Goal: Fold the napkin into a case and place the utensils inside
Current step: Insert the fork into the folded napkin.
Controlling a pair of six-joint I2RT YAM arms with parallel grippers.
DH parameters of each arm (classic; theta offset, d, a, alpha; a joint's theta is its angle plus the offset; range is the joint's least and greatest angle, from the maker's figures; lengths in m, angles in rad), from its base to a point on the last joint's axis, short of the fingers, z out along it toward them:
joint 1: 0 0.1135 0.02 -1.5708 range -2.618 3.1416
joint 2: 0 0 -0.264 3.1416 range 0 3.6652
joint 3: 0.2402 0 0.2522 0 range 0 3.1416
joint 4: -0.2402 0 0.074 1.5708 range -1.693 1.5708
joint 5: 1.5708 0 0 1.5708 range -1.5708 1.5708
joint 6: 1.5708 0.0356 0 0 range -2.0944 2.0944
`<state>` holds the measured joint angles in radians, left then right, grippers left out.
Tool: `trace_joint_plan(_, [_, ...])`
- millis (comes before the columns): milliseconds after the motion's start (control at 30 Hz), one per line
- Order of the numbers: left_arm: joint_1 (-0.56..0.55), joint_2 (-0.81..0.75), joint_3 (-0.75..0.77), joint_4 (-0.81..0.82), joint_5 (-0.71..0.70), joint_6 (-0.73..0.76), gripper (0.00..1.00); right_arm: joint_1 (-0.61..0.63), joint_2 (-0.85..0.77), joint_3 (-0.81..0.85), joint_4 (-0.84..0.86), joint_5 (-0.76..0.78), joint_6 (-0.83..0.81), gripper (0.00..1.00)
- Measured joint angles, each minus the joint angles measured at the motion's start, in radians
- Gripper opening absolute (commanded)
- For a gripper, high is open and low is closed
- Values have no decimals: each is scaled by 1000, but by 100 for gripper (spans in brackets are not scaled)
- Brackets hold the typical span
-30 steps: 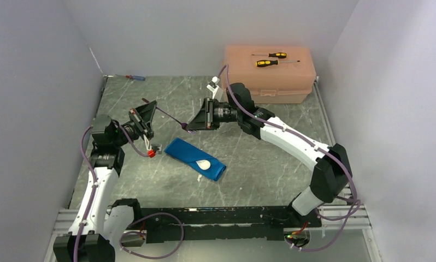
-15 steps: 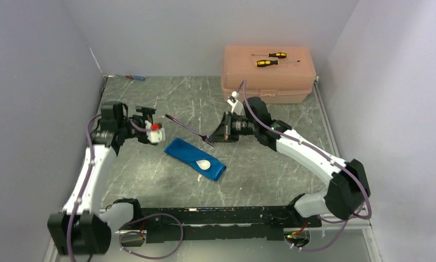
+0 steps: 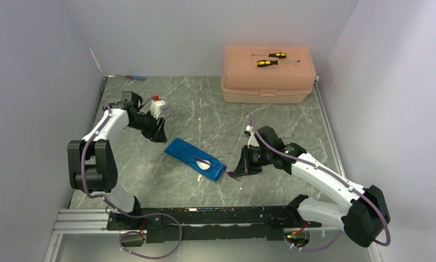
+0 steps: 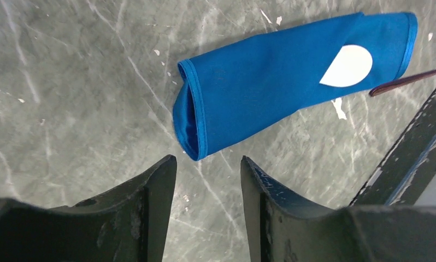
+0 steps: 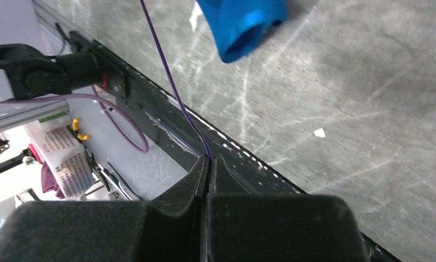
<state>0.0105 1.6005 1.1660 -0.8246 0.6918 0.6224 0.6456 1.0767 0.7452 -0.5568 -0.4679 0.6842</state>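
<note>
Plainly, the case (image 3: 189, 153) is limp, light cloth. It lies flat on the table (image 3: 150, 183) as a slim blue sleeve, and we judge that any push along it will drag or bunch it rather than meet resistance. It wants holding at the hemmed lip of an open end, where the doubled edge gives something to pinch. The white spoon (image 3: 204, 163) shows its bowl on the cloth toward one end of the case. The fork (image 3: 218, 169) is thin, stiff and surely light, probably slick plastic. The right gripper (image 3: 239, 171) has its jaws pressed together on it near the tines, just beside that same end. The handle points at the cloth, though we cannot tell whether its tip touches. A pinch so far out on a slender stem may let it swivel. The left gripper (image 4: 207, 164) hangs just off the case's opposite mouth, fingers apart with nothing between them. We read no brand, label or writing on case, fork, spoon, or the peach box (image 3: 267, 90) well beyond the case.
</note>
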Motion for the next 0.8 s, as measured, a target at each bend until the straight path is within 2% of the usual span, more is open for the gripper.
trace_joint_plan(200, [-1, 84, -1, 41, -1, -106, 34, 0, 32, -37, -17, 26, 0, 0])
trace_joint_plan(467, [-47, 120, -50, 114, -27, -150, 31, 18, 149, -10, -6, 72, 7, 0])
trace_joint_plan(800, [-76, 202, -73, 185, -79, -173, 25, 39, 207, 27, 16, 76, 21, 0])
